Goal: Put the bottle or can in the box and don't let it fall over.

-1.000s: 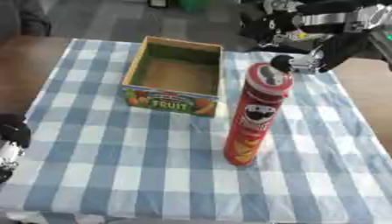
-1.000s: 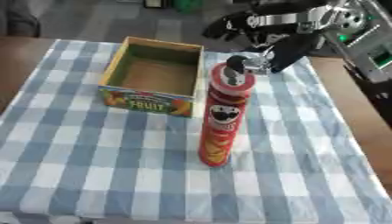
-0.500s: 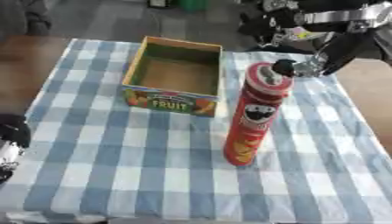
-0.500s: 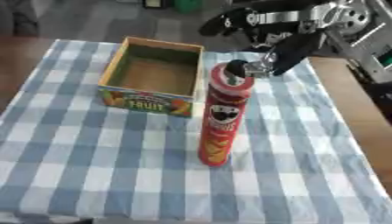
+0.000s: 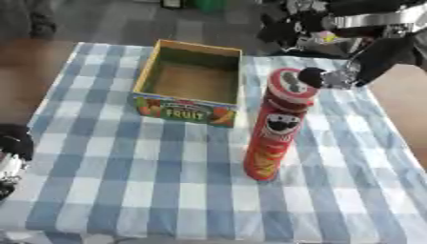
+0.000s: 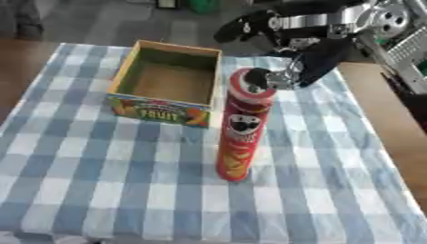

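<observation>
On the desk, checked blue-and-white cloth, a tall red can stands upright just right of an open cardboard box with "FRUIT" printed on its front. Can and box are near but apart; the box looks empty inside.

Right robot hand comes in from the upper right and sits at the can's top rim, on its far right side. A dark fingertip overlaps the lid edge; whether it touches or only hovers cannot be told. Fingers look curled toward the can but do not wrap it; this robot hand is open.

Key relation: the can lies directly below and slightly left of the right robot hand, long axis vertical, and the box lies further left. The right arm is by far the nearer. A grip so high on a tall can risks tipping it; lower on the body seems safer.

Left robot hand shows only in the left eye view, at the lower left edge, idle; finger state unclear. The right eye view shows more of the right forearm.
</observation>
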You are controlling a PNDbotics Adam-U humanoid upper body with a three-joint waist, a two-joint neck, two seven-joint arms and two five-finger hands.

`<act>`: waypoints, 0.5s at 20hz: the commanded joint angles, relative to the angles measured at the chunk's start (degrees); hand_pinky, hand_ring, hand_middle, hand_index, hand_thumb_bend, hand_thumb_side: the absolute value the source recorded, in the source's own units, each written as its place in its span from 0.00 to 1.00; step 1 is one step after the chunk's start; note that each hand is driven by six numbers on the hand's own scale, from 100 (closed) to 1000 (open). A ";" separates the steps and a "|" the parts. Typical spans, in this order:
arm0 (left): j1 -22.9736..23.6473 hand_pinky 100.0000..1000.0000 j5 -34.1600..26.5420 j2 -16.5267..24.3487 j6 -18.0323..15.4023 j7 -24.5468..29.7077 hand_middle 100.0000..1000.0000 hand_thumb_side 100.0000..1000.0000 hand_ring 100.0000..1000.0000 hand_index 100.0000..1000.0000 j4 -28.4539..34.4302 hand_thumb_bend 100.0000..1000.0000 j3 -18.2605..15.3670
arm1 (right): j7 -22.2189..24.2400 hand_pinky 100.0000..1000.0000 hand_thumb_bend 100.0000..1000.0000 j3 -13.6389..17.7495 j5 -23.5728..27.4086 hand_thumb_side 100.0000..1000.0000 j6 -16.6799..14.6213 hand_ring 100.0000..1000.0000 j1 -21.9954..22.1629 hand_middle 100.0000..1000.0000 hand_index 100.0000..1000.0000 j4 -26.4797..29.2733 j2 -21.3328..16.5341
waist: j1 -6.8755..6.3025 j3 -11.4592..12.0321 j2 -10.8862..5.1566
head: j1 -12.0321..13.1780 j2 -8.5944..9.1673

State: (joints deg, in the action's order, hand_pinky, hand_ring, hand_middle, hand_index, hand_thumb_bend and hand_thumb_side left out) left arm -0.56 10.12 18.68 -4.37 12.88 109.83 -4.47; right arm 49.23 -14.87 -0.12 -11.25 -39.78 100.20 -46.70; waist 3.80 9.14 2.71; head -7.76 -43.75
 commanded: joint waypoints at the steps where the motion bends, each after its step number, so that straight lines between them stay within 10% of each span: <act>1: -0.43 0.55 -0.24 0.56 -0.13 0.20 0.52 0.41 0.48 0.66 0.71 0.14 -0.37 | 0.02 0.96 0.06 0.73 0.00 0.55 0.07 1.00 -1.08 1.00 1.00 0.55 -1.57 | -0.29 -0.10 -0.71 | -0.08 -0.11; 10: -0.44 0.55 -0.29 0.55 -0.20 0.35 0.52 0.41 0.48 0.66 0.73 0.13 -0.34 | 0.07 0.96 0.06 0.68 0.00 0.55 0.11 1.00 -1.31 1.00 1.00 0.52 -1.38 | -0.32 -0.12 -0.72 | -0.08 -0.12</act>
State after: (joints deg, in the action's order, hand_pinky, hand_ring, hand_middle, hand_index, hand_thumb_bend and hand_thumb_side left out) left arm -0.56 10.12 18.68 -4.53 13.07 109.83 -4.47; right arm 49.28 -14.88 -0.13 -11.20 -40.03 100.20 -46.69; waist 3.77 9.11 2.70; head -7.75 -43.75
